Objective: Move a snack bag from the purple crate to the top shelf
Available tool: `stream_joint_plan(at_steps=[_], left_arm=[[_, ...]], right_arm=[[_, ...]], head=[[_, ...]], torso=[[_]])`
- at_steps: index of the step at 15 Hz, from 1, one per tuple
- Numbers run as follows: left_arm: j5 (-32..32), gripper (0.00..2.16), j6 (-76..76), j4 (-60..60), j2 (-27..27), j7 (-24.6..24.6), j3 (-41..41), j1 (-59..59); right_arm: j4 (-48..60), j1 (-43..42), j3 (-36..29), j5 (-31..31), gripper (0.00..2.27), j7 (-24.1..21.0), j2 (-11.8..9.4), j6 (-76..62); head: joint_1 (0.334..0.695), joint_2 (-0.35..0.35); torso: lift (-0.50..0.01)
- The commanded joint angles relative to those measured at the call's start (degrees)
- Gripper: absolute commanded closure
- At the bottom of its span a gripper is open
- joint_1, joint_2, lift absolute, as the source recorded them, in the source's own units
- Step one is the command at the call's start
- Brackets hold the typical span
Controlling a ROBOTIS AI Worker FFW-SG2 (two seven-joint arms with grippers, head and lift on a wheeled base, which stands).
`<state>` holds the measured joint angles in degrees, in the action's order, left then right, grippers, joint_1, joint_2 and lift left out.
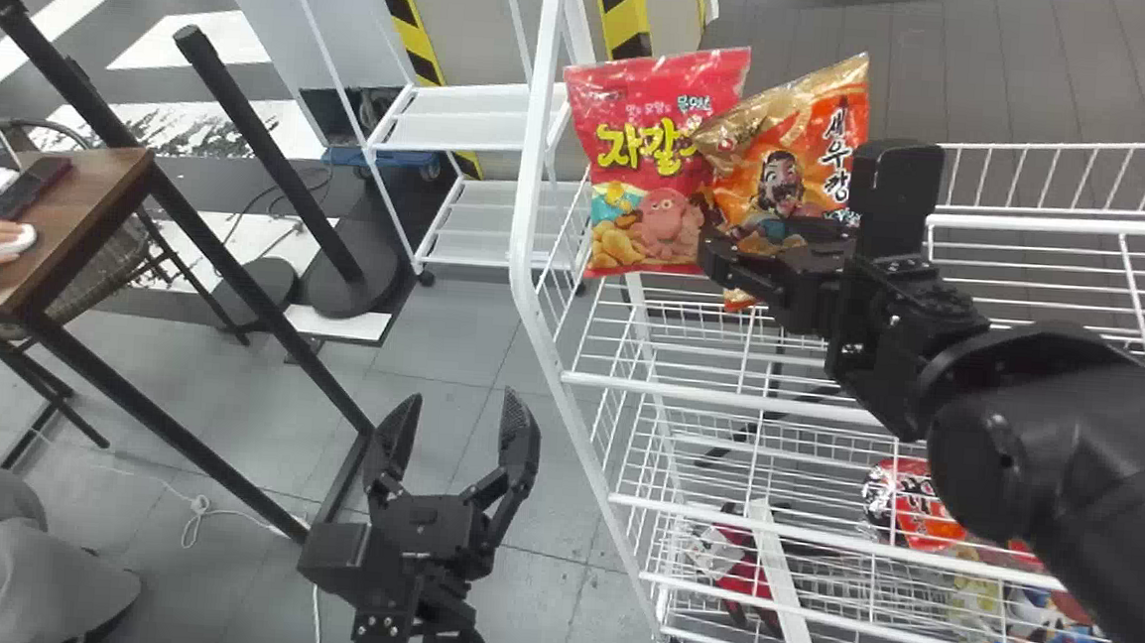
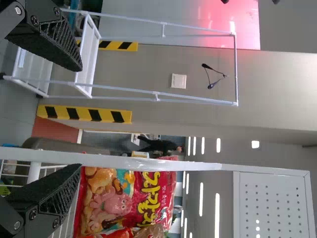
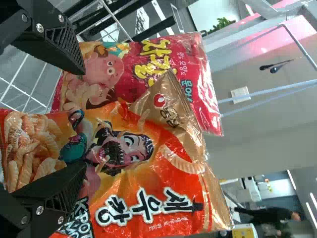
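Bag [image 1: 827, 143], the orange one, stands on the white rack's [image 1: 806, 406] top shelf [image 1: 1056, 225], a bit tilted, overlapping a red bag [image 1: 651, 98]. Right there at it, the right gripper [image 1: 808, 202] has its fingers spread apart; the left gripper [image 1: 461, 409] hangs wide open beside the rack.

Brown table [image 1: 93, 203], white mouse [image 1: 11, 243], black post [image 1: 269, 157]

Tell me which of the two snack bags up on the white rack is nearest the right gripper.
The orange bag with the gold top, right at the right gripper. The red bag is farther off, partly hidden behind it.
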<state>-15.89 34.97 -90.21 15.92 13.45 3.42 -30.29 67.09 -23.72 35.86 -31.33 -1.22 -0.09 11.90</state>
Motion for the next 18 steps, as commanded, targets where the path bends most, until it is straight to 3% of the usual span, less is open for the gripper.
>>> stream_joint_plan(at_steps=[1, 18], left_arm=[[-0.19, 0.14, 0.05, 0.12, 0.08, 0.00, -0.08, 0.05], [-0.19, 0.14, 0.05, 0.38, -0.01, 0.00, -0.17, 0.14]], right_arm=[[-0.56, -0.45, 0.44, 0.66, 0.19, 0.08, 0.14, -1.57], [3.84, 3.86, 0.09, 5.49, 0.19, -5.64, 0.14, -5.96]], head=[[0.695, 0.350], [0.695, 0.350]], torso=[[0.000], [0.000]])
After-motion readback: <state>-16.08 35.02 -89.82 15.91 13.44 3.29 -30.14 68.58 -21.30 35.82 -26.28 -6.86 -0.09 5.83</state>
